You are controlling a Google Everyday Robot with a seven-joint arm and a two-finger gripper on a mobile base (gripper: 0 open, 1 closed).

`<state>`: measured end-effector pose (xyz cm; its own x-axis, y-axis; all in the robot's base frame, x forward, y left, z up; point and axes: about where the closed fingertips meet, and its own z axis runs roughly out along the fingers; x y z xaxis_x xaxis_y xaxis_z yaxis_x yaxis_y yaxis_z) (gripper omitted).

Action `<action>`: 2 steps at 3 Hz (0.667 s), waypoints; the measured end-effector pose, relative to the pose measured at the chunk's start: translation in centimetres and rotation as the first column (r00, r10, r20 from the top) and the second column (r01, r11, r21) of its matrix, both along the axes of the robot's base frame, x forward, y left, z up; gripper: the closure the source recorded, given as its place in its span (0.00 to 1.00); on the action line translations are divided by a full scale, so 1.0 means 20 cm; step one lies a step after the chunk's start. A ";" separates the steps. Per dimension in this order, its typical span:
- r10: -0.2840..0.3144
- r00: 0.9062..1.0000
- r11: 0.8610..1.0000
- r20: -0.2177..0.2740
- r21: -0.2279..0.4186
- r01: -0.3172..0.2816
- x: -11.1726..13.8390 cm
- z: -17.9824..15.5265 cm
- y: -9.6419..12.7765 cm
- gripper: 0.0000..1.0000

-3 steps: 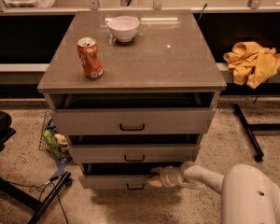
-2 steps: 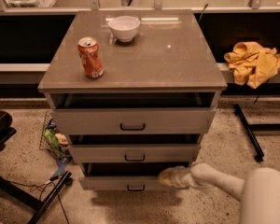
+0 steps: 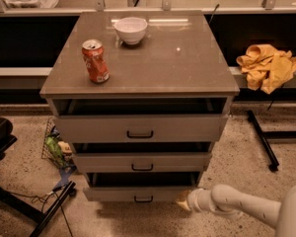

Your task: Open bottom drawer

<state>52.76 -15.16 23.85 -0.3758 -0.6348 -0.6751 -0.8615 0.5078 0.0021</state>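
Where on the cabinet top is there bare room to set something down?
The right half of the cabinet top is bare, from the bowl to the right edge; so is the front strip right of the can. The back-left, between can and bowl, is bare but narrow. The gripper sits low beside the right end of the bottom drawer.

Soda can [image 3: 95, 61], white bowl [image 3: 130, 30], yellow cloth [image 3: 266, 65]

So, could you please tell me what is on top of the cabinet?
A red soda can near the front left and a white bowl at the back; the bowl's inside is partly hidden. The claw is low, beside the bottom drawer.
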 end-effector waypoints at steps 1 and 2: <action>0.043 0.997 0.999 -0.057 0.006 -0.042 -0.25 0.00 0.07 0.85; 0.041 0.998 0.999 -0.056 0.006 -0.041 -0.25 0.00 0.07 0.62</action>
<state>47.74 -13.84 23.84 -0.3873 -0.6469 -0.6569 -0.8798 0.4722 0.0537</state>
